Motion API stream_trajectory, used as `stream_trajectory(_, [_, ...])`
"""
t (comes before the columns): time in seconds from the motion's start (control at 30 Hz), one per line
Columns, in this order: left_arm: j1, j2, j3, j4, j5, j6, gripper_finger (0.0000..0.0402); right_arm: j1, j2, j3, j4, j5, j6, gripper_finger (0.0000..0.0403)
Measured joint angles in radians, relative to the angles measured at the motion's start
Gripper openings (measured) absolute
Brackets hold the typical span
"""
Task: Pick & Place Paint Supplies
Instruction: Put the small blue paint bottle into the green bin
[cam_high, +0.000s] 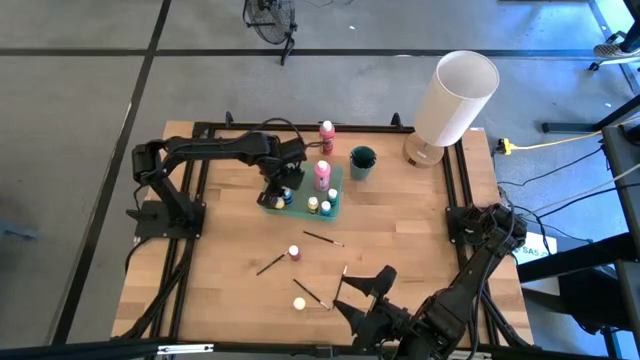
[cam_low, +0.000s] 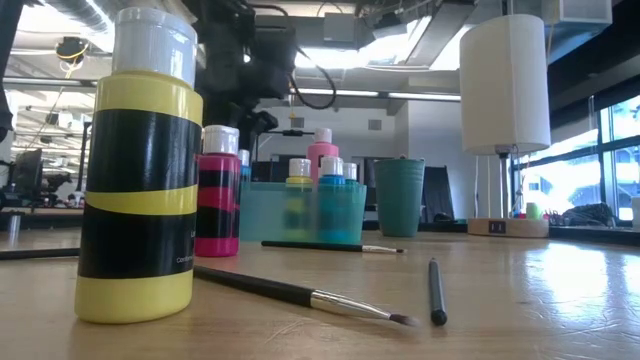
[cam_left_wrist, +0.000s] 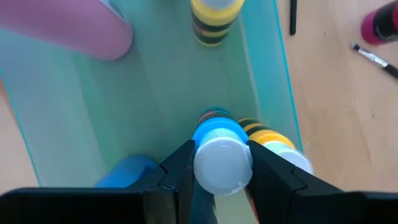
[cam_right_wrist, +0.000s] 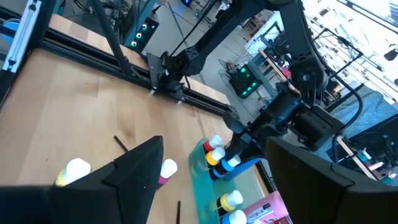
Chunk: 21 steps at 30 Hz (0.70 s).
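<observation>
Several white-capped paint bottles already stand in the translucent teal plastic tray; the left hand grips a blue bottle inside it. Three bottles and thin brushes remain on the wooden counter; the right hand waits open.

The wooden table bears a teal tray, green cup, lamp, loose bottles and brushes.

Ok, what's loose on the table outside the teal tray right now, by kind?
Paint bottles: 3 (tall pink bottle, magenta bottle, yellow bottle)
Loose brushes: 4
Total: 7
</observation>
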Motion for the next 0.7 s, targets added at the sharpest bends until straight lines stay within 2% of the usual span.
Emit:
stream_trajectory(0.4, [0.000,0.000,-0.010,0.002,-0.003,0.003,0.0119,0.000,0.000,0.000,0.000,0.000,0.000,0.0289])
stream_trajectory(0.7, [0.000,0.000,-0.010,0.000,-0.003,-0.012,0.0134,0.000,0.000,0.000,0.000,-0.001,0.008,0.0289])
